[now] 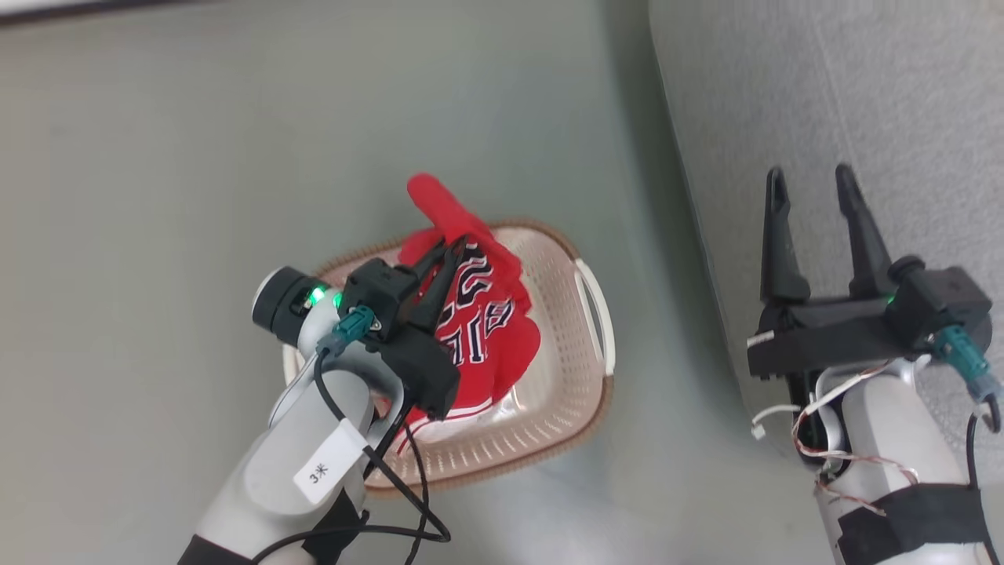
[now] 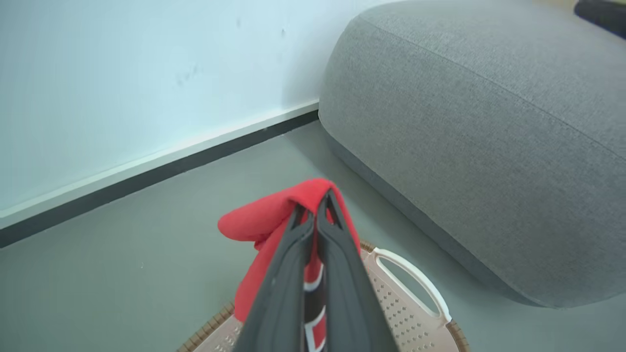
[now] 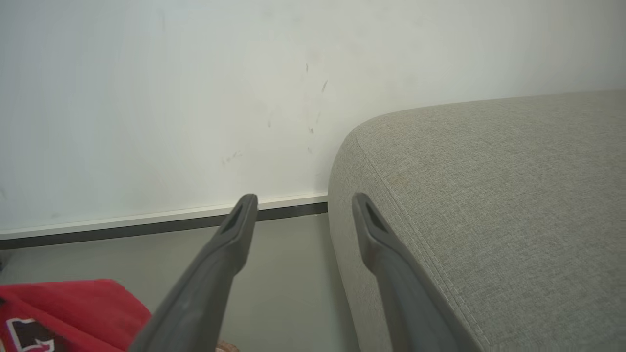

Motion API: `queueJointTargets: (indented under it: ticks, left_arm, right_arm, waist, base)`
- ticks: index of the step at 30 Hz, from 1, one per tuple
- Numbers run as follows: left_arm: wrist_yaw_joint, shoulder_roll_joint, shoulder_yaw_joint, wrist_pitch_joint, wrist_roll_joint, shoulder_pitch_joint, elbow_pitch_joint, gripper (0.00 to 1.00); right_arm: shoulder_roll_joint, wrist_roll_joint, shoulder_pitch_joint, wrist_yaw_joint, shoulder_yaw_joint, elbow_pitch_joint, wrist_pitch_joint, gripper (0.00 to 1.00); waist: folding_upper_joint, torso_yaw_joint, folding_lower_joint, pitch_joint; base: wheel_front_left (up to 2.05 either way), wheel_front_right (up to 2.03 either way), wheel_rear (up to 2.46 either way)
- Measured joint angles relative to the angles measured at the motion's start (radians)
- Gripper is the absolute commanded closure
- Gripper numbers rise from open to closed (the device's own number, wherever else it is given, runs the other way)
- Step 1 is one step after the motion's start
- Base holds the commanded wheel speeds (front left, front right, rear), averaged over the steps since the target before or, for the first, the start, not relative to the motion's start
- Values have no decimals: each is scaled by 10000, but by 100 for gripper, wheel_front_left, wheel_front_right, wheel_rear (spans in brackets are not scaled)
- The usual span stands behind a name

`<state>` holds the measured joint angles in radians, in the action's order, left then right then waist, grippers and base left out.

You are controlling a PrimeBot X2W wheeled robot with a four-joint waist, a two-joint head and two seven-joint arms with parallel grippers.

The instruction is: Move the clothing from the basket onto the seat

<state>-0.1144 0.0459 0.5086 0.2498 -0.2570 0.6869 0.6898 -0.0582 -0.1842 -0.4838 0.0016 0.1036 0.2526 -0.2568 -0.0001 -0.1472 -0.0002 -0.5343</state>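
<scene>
On the head view my left forearm (image 1: pixel 314 439) covers the near-left rim of the basket (image 1: pixel 549 408), and the clothing (image 1: pixel 502 345) hides most of its floor. The left gripper (image 1: pixel 456 246) lies across the black-and-white lettering (image 1: pixel 471 314), so I cannot read it, nor can I tell jersey from shorts in the bunch. The seat (image 1: pixel 863 94) runs off the top and right edges. On the left wrist view the bottom edge cuts off the basket. On the right wrist view the clothing is cropped at the lower left corner.

Probably a home-like room. A grey upholstered seat (image 2: pixel 489 122), a laundry basket (image 1: pixel 553 392) on smooth floor (image 1: pixel 157 196), a pale wall (image 2: pixel 122 73) with dark skirting (image 2: pixel 146 180).
</scene>
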Motion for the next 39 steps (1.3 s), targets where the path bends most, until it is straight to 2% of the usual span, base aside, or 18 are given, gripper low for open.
queueJointTargets:
  ticks: [11, 23, 32, 39]
  left_arm:
    - [-12, -2, -535, 0, -481, -406, -1106, 100]
    - [-90, 351, -1016, 0, -1034, -994, -1436, 100]
    - [-92, 564, -972, 0, -1193, -1787, -1425, 100]
    - [-102, 715, -725, 0, -1193, -2297, -1952, 100]
  right_arm:
    - [4, 0, 801, 77, 50, 711, 2, 0]
    - [19, 6, 1767, 267, 533, 1264, 2, 0]
    - [38, 36, 2429, 443, 1026, 1567, 2, 0]
    - [35, 182, 2743, 746, 1662, 1540, 2, 0]
  waist:
    - [0, 399, -1, 1810]
    - [0, 607, 0, 3628]
    - [0, 668, 0, 4980]
    - [0, 718, 0, 5880]
  base:
    - [0, 0, 0]
    - [0, 0, 0]
    - [0, 0, 0]
    - [0, 0, 0]
